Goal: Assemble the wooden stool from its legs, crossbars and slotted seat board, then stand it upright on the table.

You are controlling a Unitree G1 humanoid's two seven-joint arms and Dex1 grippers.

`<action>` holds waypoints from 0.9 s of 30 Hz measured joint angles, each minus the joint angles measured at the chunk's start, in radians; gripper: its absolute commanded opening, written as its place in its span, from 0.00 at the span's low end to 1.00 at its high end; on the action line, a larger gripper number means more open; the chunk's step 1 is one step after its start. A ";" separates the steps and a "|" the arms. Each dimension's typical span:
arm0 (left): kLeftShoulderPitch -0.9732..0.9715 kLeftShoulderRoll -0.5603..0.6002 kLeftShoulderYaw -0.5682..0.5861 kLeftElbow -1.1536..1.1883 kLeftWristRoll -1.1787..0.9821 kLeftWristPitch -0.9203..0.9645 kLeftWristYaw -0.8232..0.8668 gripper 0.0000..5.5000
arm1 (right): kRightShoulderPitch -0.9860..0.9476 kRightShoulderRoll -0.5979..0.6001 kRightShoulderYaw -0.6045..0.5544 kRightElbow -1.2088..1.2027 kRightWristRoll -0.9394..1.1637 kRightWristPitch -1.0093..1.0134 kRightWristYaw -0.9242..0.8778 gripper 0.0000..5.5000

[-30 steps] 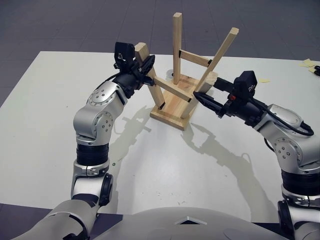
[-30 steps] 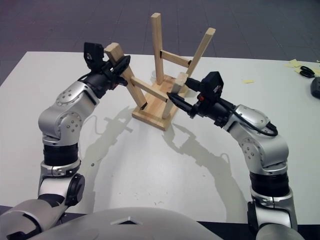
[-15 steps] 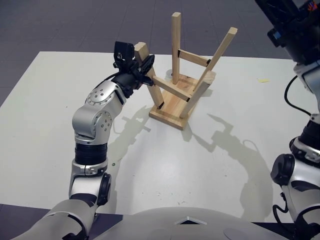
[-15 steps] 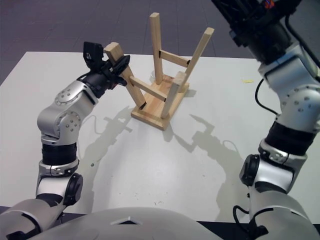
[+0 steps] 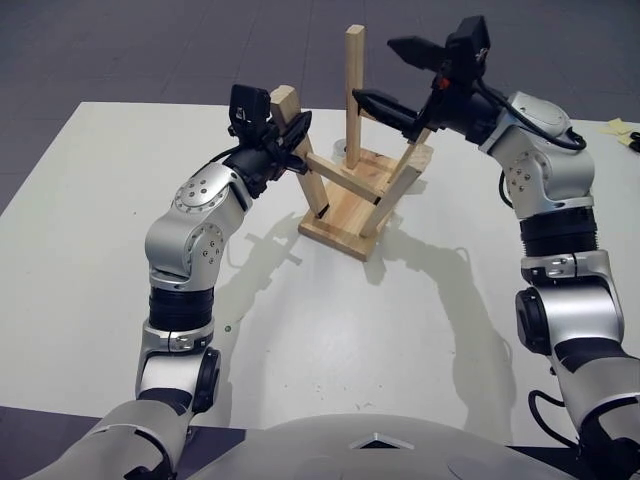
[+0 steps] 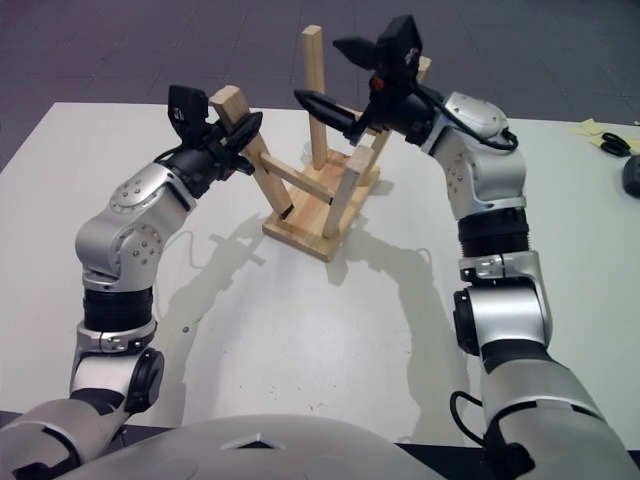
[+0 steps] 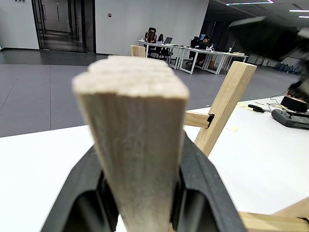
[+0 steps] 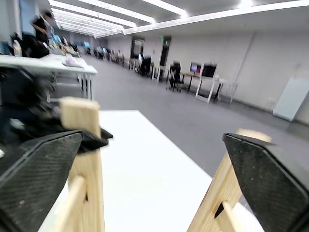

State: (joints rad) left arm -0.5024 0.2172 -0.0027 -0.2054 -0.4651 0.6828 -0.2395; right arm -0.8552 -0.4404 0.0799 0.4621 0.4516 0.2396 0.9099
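- While the pale wooden stool (image 5: 352,195) rests upside down on the white bench (image 5: 120,250), its slotted seat board (image 5: 335,232) lies flat against the bench top and the legs point upward from it.
- The left hand (image 5: 296,128) is clamped on the top end of the slanted leg (image 5: 311,185) at the seat board's left side. The left wrist view shows its black fingers (image 7: 207,188) pressed to both faces of the wood.
- The right hand (image 5: 392,75) hovers above the seat board's far right corner with its fingers spread wide, holding nothing, close to the top of the far right leg (image 5: 400,180).
- The step in hand looks like taking a second hold so the stool can be turned over.
- To do that well, the right hand should close squarely across that leg's flat faces.
- Both arms should then lift and rotate together, so the crossbar (image 5: 345,175) joints are not pried apart.
- The seat board is one thing here that holds others, since the legs stand in it. Whether each sits fully home in its slot cannot be told.
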 measured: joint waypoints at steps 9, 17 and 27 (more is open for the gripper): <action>0.023 0.000 -0.012 -0.034 -0.012 0.006 -0.046 0.19 | 0.014 0.039 -0.010 0.045 -0.024 0.048 0.090 0.98; 0.032 -0.001 -0.024 -0.051 -0.012 0.009 -0.059 0.19 | 0.046 0.071 -0.020 -0.028 -0.023 0.118 0.081 0.98; 0.033 0.000 -0.033 -0.050 -0.008 0.009 -0.070 0.19 | 0.126 0.083 0.083 -0.018 -0.120 0.008 0.096 0.98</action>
State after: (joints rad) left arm -0.4697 0.2174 -0.0353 -0.2559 -0.4734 0.6916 -0.3093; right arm -0.7289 -0.3575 0.1627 0.4439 0.3317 0.2477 1.0057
